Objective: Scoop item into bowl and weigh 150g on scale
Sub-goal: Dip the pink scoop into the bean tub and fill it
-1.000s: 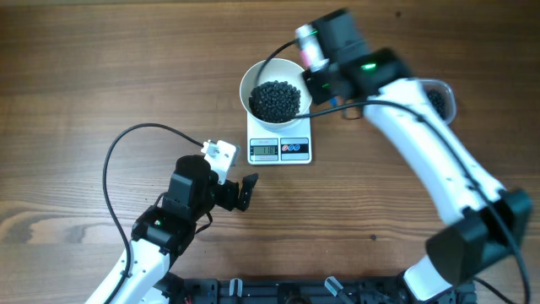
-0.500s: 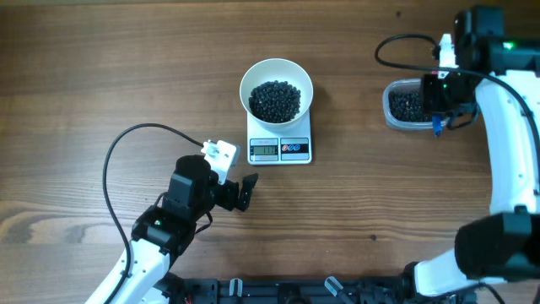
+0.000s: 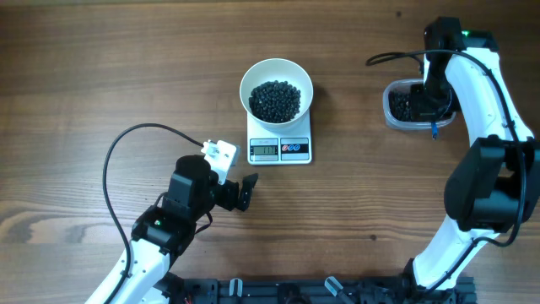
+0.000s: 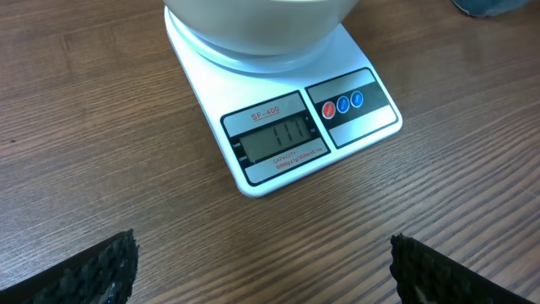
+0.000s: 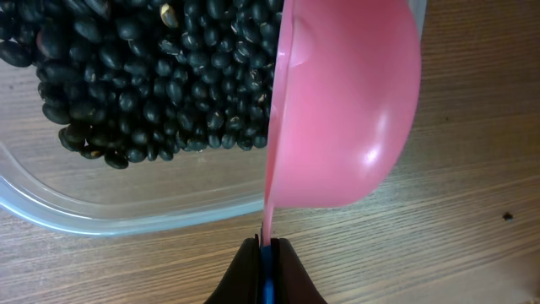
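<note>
Pinching: right gripper (image 5: 266, 253) clamps pink scoop (image 5: 346, 110) at tub (image 5: 126, 215) of beans (image 5: 143, 76).
Left: left gripper (image 4: 261, 270) spread, facing scale (image 4: 278, 135).
Centre: bowl (image 3: 251, 80) on scale.

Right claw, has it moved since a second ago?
Yes. The right claw, shut on the pink scoop, swung from beside the bowl on the scale rightward to the clear tub, while the scale stayed put.
</note>
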Available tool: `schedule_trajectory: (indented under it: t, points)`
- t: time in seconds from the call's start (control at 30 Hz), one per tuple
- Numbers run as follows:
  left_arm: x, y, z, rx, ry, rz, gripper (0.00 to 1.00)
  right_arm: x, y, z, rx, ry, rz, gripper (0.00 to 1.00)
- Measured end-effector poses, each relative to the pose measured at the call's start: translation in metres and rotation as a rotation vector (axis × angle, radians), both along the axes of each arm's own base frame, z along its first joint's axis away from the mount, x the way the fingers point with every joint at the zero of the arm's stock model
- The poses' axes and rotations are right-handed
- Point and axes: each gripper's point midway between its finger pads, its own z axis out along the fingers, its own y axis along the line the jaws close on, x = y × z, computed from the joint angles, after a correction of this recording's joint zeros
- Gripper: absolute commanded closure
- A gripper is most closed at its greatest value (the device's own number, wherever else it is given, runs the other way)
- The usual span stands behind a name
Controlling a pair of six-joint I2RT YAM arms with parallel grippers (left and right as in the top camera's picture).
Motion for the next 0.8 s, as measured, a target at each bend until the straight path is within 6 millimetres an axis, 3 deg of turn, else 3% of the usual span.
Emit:
schedule_trajectory:
  t: [0.27,0.4,0.8]
  points:
    - [0.0,0.0,0.0,0.0,0.0,0.0,0.0,0.0,-0.007,0.001,-0.04,0.009,0.015,0.96]
    - [0.0,0.0,0.0,0.0,0.0,0.0,0.0,-0.002,-0.005,-0.013,-0.025,0.059,0.044,0.96]
    - [0.0,0.0,0.0,0.0,0.0,0.0,0.0,0.004,0.045,-0.024,0.282,0.044,0.126,0.96]
